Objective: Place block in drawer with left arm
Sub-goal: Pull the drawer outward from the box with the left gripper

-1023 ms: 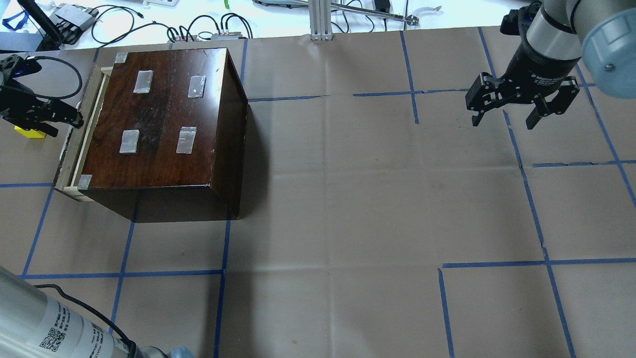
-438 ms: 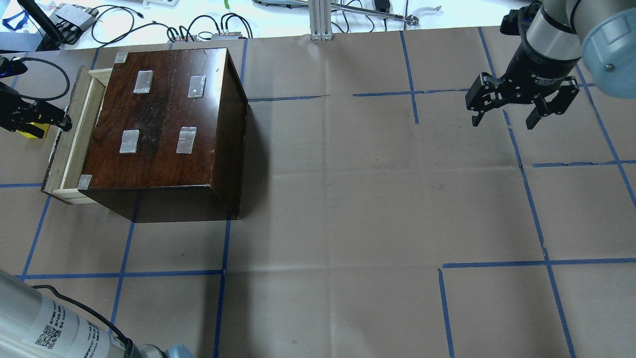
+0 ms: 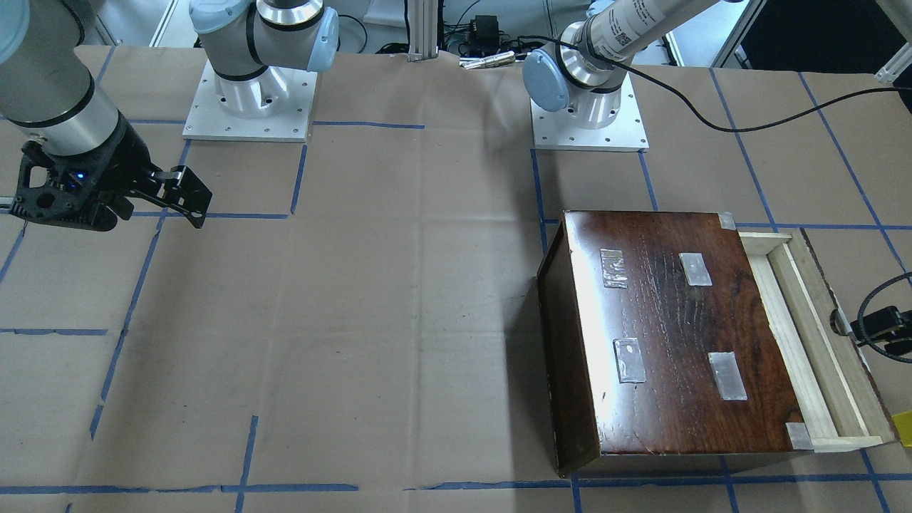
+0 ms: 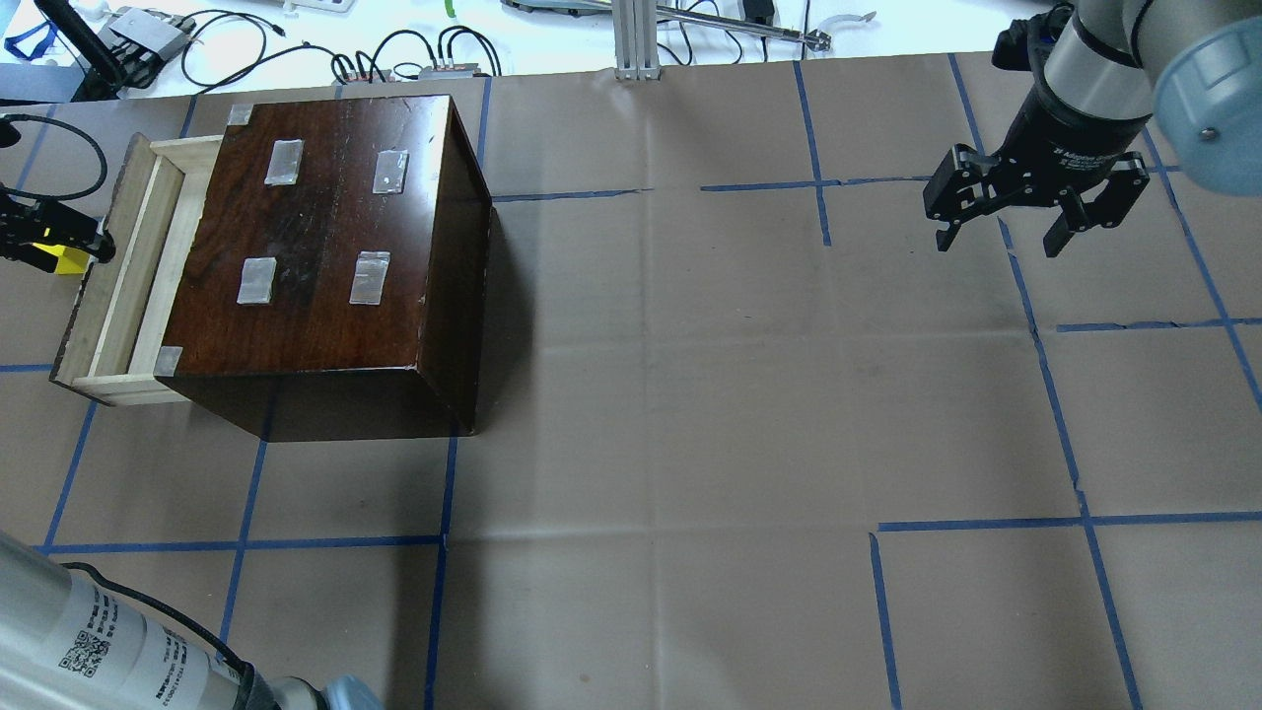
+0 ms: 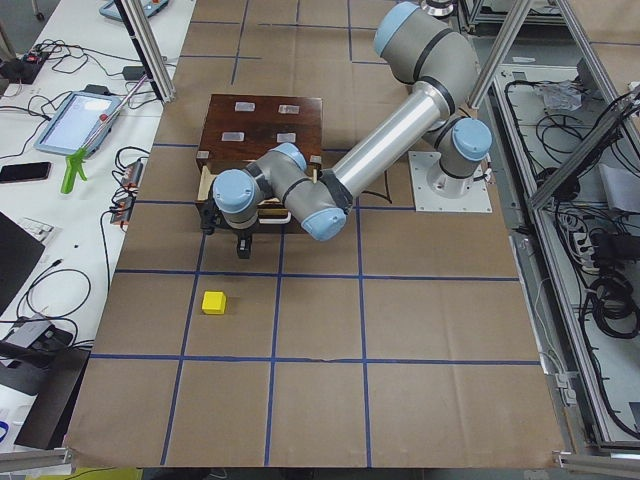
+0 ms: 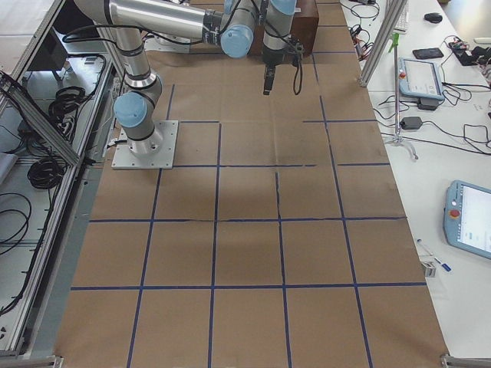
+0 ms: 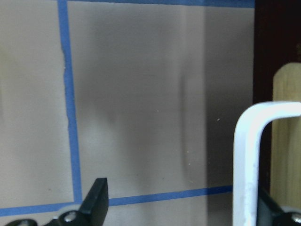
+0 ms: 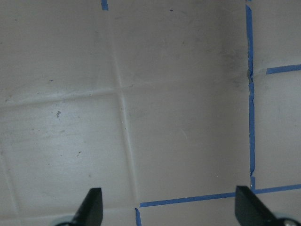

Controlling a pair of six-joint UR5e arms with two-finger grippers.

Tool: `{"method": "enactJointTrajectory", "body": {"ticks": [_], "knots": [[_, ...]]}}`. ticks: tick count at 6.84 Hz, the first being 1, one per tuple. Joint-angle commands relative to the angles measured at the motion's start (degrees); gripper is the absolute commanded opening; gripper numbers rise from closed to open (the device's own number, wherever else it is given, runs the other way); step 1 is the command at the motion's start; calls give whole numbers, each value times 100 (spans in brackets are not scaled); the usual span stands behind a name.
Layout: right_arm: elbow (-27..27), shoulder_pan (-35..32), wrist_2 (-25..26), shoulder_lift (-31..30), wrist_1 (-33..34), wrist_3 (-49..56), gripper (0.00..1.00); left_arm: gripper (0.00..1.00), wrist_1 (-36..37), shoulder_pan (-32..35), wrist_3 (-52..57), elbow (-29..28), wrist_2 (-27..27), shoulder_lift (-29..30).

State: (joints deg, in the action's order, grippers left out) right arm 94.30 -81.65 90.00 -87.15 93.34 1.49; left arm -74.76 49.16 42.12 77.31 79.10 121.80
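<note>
The dark brown box (image 4: 325,227) stands at the table's left, and its pale wood drawer (image 4: 113,276) is pulled partly out to the left. My left gripper (image 4: 69,240) is at the drawer's front. In the left wrist view it (image 7: 186,207) is open, with the white handle (image 7: 248,160) just inside one finger. The yellow block (image 4: 67,260) lies on the table just beyond the drawer front, under that gripper; it also shows in the exterior left view (image 5: 213,302). My right gripper (image 4: 1001,245) hangs open and empty over the far right.
Cables and devices (image 4: 148,39) lie beyond the table's far edge behind the box. A metal post (image 4: 636,39) stands at the far edge in the middle. Blue tape lines (image 4: 1045,375) cross the brown paper cover. The left arm's black cable (image 3: 712,121) trails over the table.
My left gripper has moved left and the drawer has slid further out of the box with it. The block and the right arm have not moved.
</note>
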Motion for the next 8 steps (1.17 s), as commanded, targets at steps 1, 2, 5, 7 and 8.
{"method": "enactJointTrajectory", "body": {"ticks": [1, 2, 5, 7, 8], "knots": [[0, 0, 0, 5, 0, 1, 100, 99, -3, -74, 59, -119, 9, -7], [0, 0, 0, -4, 0, -8, 100, 99, -29, -65, 42, -119, 44, -138], [0, 0, 0, 5, 0, 1, 100, 99, 31, -47, -2, -215, 396, -237], [0, 0, 0, -4, 0, -8, 100, 99, -11, -38, 6, -1134, 492, 296], [0, 0, 0, 5, 0, -8, 100, 99, -125, -47, 24, -1792, 484, 744]]}}
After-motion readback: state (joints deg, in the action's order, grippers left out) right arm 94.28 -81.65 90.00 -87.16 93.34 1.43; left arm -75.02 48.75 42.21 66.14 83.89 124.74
